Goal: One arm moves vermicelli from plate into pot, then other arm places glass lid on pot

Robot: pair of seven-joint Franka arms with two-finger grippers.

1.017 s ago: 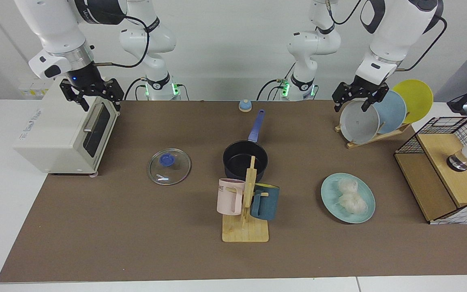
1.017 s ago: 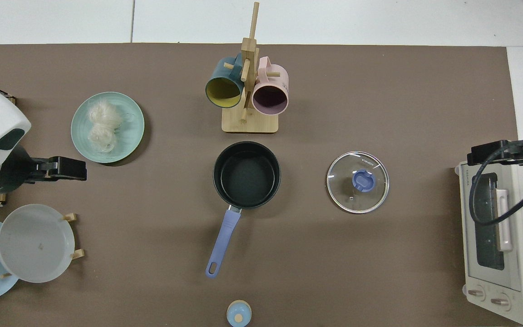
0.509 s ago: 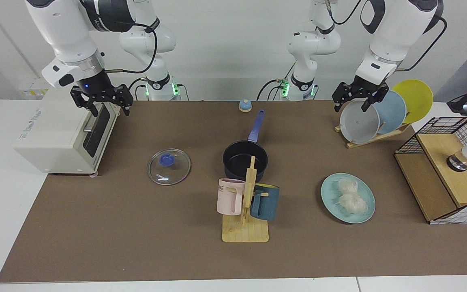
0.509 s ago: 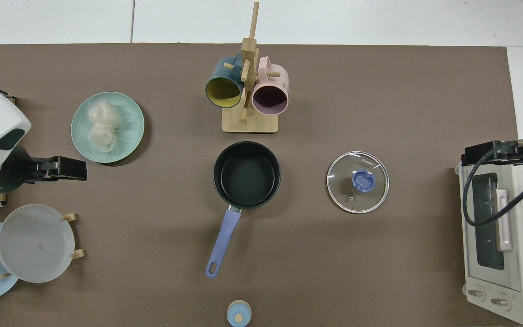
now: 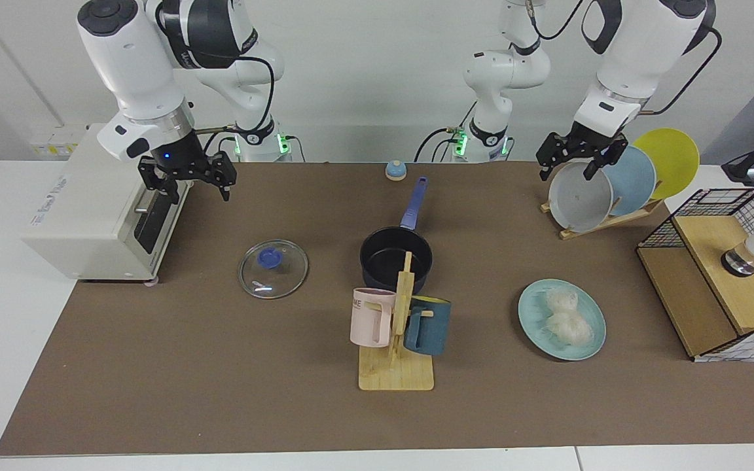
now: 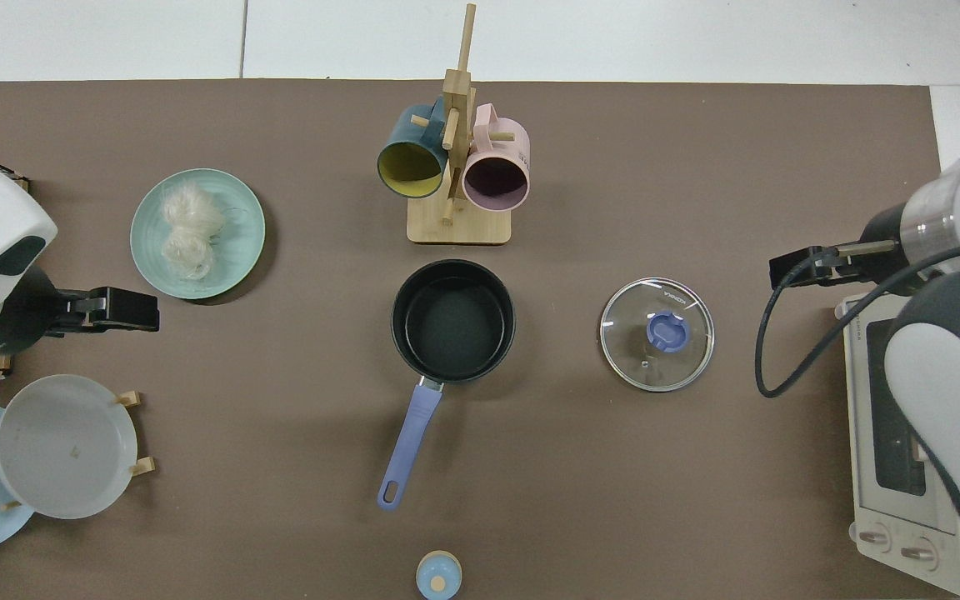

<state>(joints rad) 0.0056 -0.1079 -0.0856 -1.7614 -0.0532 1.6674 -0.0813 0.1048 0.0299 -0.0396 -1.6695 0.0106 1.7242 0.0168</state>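
Observation:
Two whitish vermicelli nests lie on the pale teal plate, toward the left arm's side of the table. In the top view the vermicelli and plate show just as plainly. The dark pot stands empty mid-table, its blue handle toward the arms. The glass lid lies flat beside the pot. My right gripper hangs open in the air by the toaster's front, behind the lid. My left gripper waits open above the racked grey plate.
A toaster oven stands at the right arm's edge. A wooden mug rack with a pink and a blue mug stands in front of the pot. A plate rack holds grey, blue and yellow plates. A wire basket is beside it.
The right arm has swung off the toaster top toward the table's middle, its gripper now lower and nearer the lid. The left arm has not moved.

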